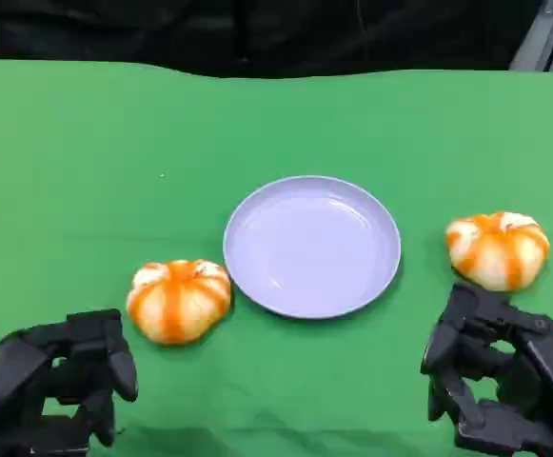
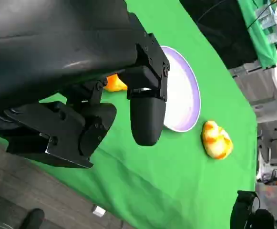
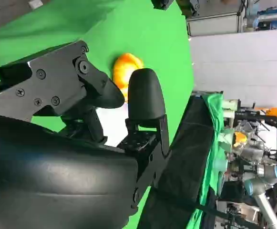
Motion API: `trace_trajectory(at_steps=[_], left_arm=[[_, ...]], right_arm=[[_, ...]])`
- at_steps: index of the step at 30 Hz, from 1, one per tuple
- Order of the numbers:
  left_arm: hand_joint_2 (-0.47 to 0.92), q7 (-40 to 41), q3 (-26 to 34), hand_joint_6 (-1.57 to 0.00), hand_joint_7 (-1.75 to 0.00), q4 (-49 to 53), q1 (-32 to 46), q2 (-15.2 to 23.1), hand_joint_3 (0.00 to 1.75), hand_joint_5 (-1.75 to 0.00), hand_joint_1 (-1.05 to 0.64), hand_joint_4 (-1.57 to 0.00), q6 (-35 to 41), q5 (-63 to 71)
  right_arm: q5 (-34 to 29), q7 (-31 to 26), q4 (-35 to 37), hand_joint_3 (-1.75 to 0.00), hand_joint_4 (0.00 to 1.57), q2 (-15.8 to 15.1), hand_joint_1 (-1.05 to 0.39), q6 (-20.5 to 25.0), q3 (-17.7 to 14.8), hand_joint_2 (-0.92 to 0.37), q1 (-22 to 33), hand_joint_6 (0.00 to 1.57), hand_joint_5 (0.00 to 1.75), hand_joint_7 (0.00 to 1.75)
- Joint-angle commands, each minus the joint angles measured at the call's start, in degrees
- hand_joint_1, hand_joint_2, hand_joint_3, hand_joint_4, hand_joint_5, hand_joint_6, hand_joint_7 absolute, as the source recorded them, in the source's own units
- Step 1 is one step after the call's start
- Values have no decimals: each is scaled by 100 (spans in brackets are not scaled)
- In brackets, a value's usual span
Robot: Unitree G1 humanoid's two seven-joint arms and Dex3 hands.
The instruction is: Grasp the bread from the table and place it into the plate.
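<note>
Head view: a pale plate (image 1: 311,246) sits mid-table on the green cloth (image 1: 86,162), nothing on it. Two orange-striped bread rolls lie on the cloth. Left roll (image 1: 178,299) just off the plate's near-left rim, not touching it; right roll (image 1: 498,248) to the plate's right, apart from it. Left hand (image 1: 62,381) low at near left, just short of the left roll, fingers apart, holding nothing. Right hand (image 1: 495,381) just short of the right roll, fingers spread, also holding nothing.
</note>
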Motion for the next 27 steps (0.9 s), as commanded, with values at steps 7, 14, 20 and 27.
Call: trace_trajectory(at_steps=[7,14,20,27], left_arm=[[73,-27,8,-62,-152,-26,52,112,100,-175,19,-73,-95,46],[73,-36,12,-63,-151,24,42,103,99,-175,19,-73,-166,37],[73,86,66,-63,-151,139,10,-50,99,-175,19,-73,-485,33],[69,998,64,-68,-89,528,-525,-496,79,-115,4,-67,-1955,931]], right_arm=[[48,4,-95,-103,72,-81,-5,32,-49,-69,9,63,175,157],[43,-8,-81,-103,72,-64,-5,-1,-52,-69,5,63,175,157],[39,11,-53,-103,71,-79,-4,-21,-55,-69,-22,63,175,157],[-3,-62,9,-102,71,-43,-4,48,-54,-69,-102,63,175,156]])
